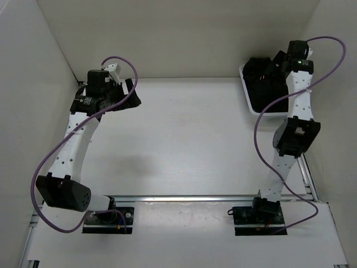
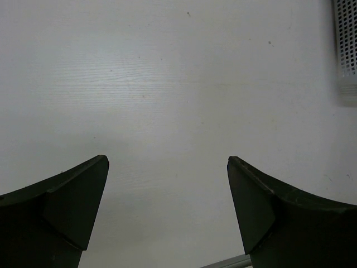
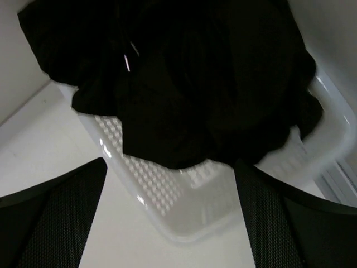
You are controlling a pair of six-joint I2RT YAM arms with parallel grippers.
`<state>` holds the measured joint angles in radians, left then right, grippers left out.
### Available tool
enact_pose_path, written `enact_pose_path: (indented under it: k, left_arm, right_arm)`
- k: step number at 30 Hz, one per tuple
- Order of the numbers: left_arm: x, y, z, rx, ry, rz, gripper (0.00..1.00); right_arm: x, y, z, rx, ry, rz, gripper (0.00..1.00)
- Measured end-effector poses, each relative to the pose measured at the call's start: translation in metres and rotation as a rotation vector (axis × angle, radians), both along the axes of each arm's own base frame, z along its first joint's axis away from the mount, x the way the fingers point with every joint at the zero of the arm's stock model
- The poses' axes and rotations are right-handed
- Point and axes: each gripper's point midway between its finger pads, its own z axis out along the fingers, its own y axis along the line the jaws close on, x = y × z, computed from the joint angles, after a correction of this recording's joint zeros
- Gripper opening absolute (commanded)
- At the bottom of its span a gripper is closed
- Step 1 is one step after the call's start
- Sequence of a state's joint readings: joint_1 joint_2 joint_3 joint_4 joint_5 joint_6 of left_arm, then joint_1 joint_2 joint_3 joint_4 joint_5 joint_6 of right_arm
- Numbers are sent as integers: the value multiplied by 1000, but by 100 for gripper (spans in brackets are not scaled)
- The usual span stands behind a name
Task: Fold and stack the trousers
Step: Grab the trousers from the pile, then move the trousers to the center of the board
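The black trousers (image 1: 263,81) lie bunched in the white mesh basket (image 1: 248,100) at the back right; in the right wrist view the dark cloth (image 3: 189,84) spills over the basket's rim (image 3: 184,206). My right gripper (image 1: 277,62) is open and empty, hovering over the basket with its fingers (image 3: 61,218) apart above the near corner. My left gripper (image 1: 129,92) is open and empty at the back left, over bare table (image 2: 167,111), with both fingers (image 2: 61,212) wide apart.
White walls close in the table at the back and both sides. A metal rail (image 1: 195,197) runs along the front by the arm bases. The basket's edge (image 2: 346,39) shows at the top right of the left wrist view.
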<state>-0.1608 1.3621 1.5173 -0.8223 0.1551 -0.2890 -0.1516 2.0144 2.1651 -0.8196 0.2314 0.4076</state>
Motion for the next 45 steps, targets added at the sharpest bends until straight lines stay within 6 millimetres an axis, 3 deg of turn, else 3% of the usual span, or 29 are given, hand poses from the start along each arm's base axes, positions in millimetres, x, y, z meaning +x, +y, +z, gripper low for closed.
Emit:
enact_pose_path:
  k: [4,7,10,11,14,15,19,21,23,26,28,30,32,35,36,38,40,43,44,45]
  left_arm:
    - [11,-5,-17,4,52,-11,100]
    - [17,-7,-21,6,63,-12,100]
    - [21,-7,-21,6,64,-12,100]
    - [22,-8,-20,6,63,-12,100]
    - [24,-8,-20,6,62,-11,100]
    - [25,-8,-20,6,62,-11,100]
    - [25,-11,-19,3,62,-16,100]
    - [24,-13,-19,1,61,-20,100]
    - [23,-15,-18,-1,60,-25,100]
    - [22,-17,-15,-6,54,-26,100]
    - [19,-18,-11,-11,47,-30,100]
    - [15,-19,-6,-17,38,-31,100]
    - [10,-19,2,-27,22,-30,100]
    - [2,-17,15,-42,-4,-20,100]
    - [-1,-16,19,-45,-10,-15,100]
    - [-5,-12,28,-41,-17,8,100]
    - [-5,-6,40,-32,-33,49,100]
    - [-9,9,58,-7,-50,134,100]
    - [-11,16,65,1,-58,167,100]
    - [-12,23,72,4,-66,198,100]
  right_arm:
    - [46,-11,-44,37,42,18,97]
    - [52,-12,-92,75,132,30,89]
    - [52,-13,-129,105,197,37,71]
    - [53,-12,-136,113,207,42,53]
    - [54,-9,-146,133,220,58,19]
    - [55,-8,-145,137,214,58,3]
    - [60,-8,-129,136,171,64,0]
    - [59,-7,-108,134,136,70,0]
    - [56,-4,-73,127,73,83,0]
    - [40,5,15,105,-83,113,0]
    - [17,19,96,83,-240,155,0]
    - [-16,39,179,42,-418,212,0]
    - [-66,75,266,5,-621,311,0]
    - [-148,139,357,-6,-877,504,0]
    - [-172,161,376,8,-938,583,0]
    - [-214,197,396,47,-1014,717,0]
    - [-241,234,392,110,-1020,845,0]
    - [-243,297,338,206,-865,1002,0]
    - [-236,320,306,226,-771,1037,13]
    - [-226,340,268,235,-668,1056,59]
